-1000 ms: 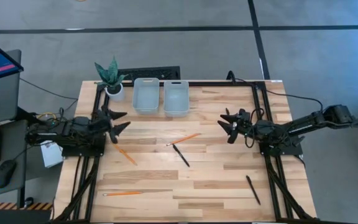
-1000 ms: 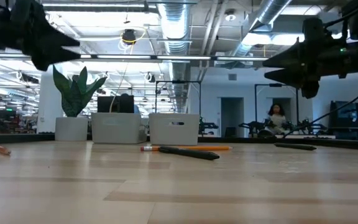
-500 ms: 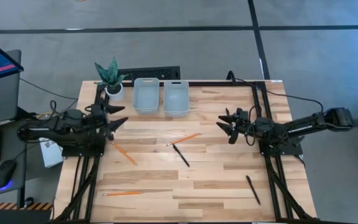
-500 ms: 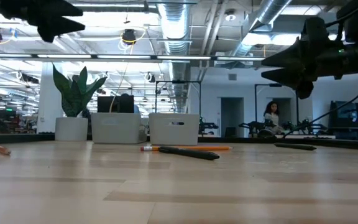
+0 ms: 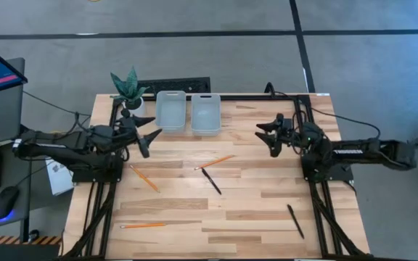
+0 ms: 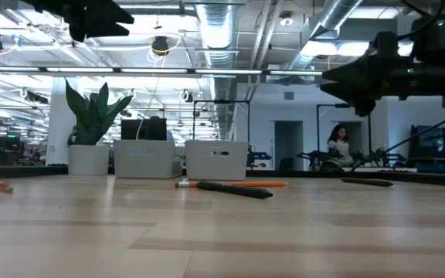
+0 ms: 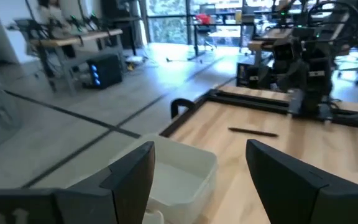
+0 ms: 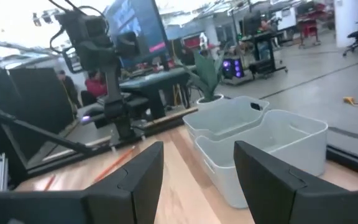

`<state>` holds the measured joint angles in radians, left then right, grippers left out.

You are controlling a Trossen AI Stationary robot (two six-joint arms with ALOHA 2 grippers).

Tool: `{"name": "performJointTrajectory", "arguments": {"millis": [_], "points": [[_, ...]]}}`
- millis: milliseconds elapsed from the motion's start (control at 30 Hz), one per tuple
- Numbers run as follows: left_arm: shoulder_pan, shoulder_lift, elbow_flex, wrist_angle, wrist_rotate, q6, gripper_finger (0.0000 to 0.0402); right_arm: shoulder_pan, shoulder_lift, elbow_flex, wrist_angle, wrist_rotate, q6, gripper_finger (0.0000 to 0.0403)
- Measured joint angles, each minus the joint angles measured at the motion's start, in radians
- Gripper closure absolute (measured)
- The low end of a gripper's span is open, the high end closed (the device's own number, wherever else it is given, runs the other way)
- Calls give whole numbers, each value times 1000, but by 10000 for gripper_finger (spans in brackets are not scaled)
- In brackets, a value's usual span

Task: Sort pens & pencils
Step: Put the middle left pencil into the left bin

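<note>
Both grippers are open, hold nothing and hover above the table. My left gripper (image 5: 149,138) (image 7: 199,186) is near the left bin (image 5: 170,111). My right gripper (image 5: 265,135) (image 8: 197,180) is right of the right bin (image 5: 205,113). One orange pencil (image 5: 215,162) and one black pen (image 5: 211,180) lie flat mid-table, almost touching. A second pencil (image 5: 144,177) lies below the left gripper, and a third (image 5: 142,225) near the near edge. Another pen (image 5: 295,220) lies near the right near corner. A third dark stick (image 7: 253,130) lies toward the far right.
Two pale grey open bins stand side by side at the far edge. A potted plant (image 5: 129,90) stands left of them. Black frame rails (image 5: 307,130) run along the table's left and right sides. A person (image 6: 338,143) is far off in the room behind.
My left gripper has risen and moved toward the far edge and the left bin, staying open. My right gripper has shifted toward the far edge, staying open. Pens and pencils have not moved.
</note>
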<state>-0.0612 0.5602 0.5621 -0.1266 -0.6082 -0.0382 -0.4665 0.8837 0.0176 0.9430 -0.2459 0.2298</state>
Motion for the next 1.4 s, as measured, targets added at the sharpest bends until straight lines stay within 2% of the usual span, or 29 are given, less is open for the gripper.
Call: {"name": "performJointTrajectory", "arguments": {"millis": [133,367,567,700,800,933,1167,1400], "points": [[0,5,12,-37,-6,-11,156,-118,0,21,2,-147,-3,186],[0,62,163,-385,-6,-295,156,-308,0,59,1,-379,-3,186],[0,181,329,-621,-33,-529,156,-428,0,79,1,-512,-3,186],[0,269,426,-852,-22,-828,156,-478,0,79,1,-553,-2,186],[0,340,476,-1010,55,-1020,156,-496,0,79,1,-571,-2,186],[0,428,509,-1132,183,-1217,156,-500,0,79,1,-573,-3,186],[0,566,514,-1230,368,-1516,156,-500,0,79,1,-573,-3,186],[-6,663,514,-1246,472,-1651,156,-489,0,79,1,-573,-2,186]]}}
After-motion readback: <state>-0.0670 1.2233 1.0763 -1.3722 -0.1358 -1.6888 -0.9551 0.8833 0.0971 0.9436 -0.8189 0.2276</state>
